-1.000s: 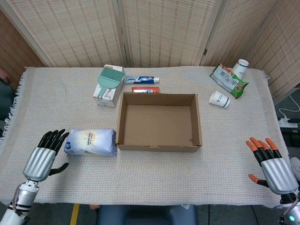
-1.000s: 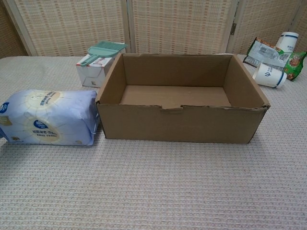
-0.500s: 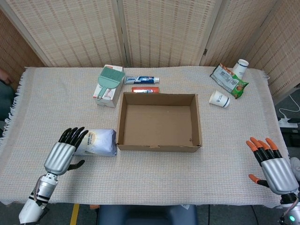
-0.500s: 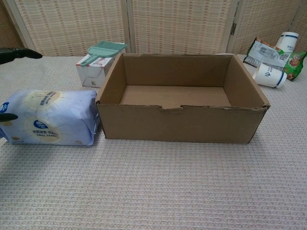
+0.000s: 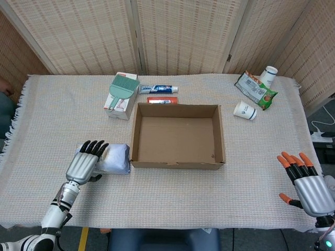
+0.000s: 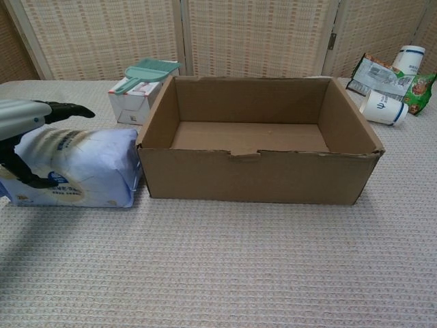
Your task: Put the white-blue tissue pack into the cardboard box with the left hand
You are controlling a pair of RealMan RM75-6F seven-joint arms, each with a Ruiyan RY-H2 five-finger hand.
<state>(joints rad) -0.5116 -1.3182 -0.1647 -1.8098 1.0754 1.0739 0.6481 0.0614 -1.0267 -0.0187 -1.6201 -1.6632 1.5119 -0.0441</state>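
Note:
The white-blue tissue pack (image 5: 117, 158) (image 6: 92, 167) lies on the cloth, its right end against the left wall of the open cardboard box (image 5: 178, 164) (image 6: 259, 176). My left hand (image 5: 87, 162) (image 6: 29, 117) covers the pack's left part. Its fingers (image 6: 67, 109) stretch just over the pack's top, while the thumb hangs down the near face. They are apart, and no closed grip shows. The box is empty. My right hand (image 5: 306, 184) hovers open at the table's near right edge, far from the box, and appears only in the head view.
Behind the box's left corner a green dustpan (image 5: 123, 87) (image 6: 145, 72) rests on a white carton. A toothpaste tube (image 5: 159, 89) and a red pack (image 5: 162, 100) lie behind the box. Two paper cups (image 5: 245, 110) (image 5: 269, 75) and a snack bag (image 5: 255, 89) sit far right.
My left hand has moved right from beside the pack to over its left part, entering the chest view. The pack, box and right hand have stayed put.

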